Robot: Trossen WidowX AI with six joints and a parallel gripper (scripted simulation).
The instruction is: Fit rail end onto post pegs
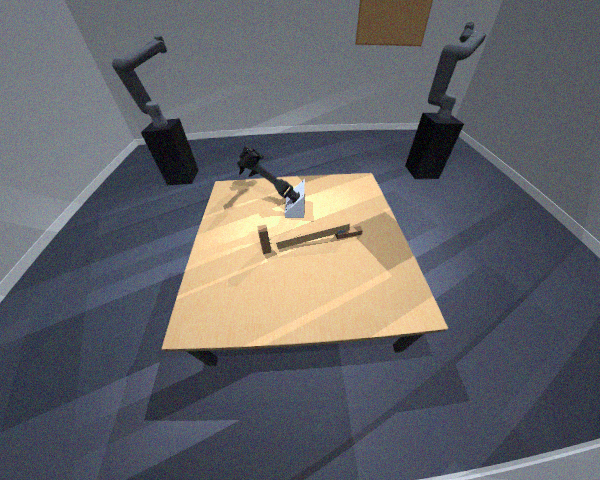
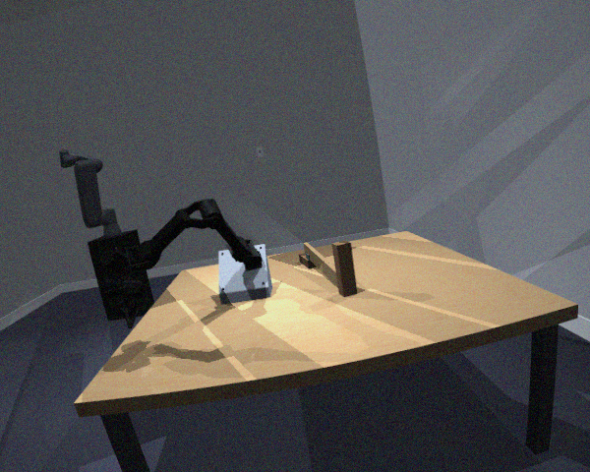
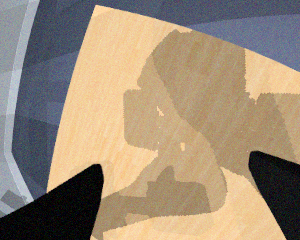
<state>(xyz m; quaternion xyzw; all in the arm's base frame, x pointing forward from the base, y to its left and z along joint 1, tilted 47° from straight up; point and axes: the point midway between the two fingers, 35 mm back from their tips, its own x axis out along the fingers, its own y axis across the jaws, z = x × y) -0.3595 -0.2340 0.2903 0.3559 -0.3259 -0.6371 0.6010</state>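
The long wooden rail (image 1: 313,236) (image 2: 321,262) slopes. Its far end is up at the low footboard block (image 1: 354,233) (image 2: 304,261), and its near end is low by the table, just short of the dark upright post (image 1: 264,240) (image 2: 344,268). A small gap shows between rail and post in the top view. The pegs and the holes are too small to make out, and the post hides the rail's near end in the exterior view. My gripper (image 1: 246,172) (image 3: 177,166) is open and empty, high over the back left of the table, well away from rail and post.
The arm's pale base plate (image 1: 295,209) (image 2: 234,271) stands on the table (image 1: 300,304) (image 2: 412,315) behind the rail. In the wrist view, the arm's shadow falls on the table near its edge. Two other grey arms (image 1: 130,85) (image 1: 442,74) stand on black pedestals beyond the table.
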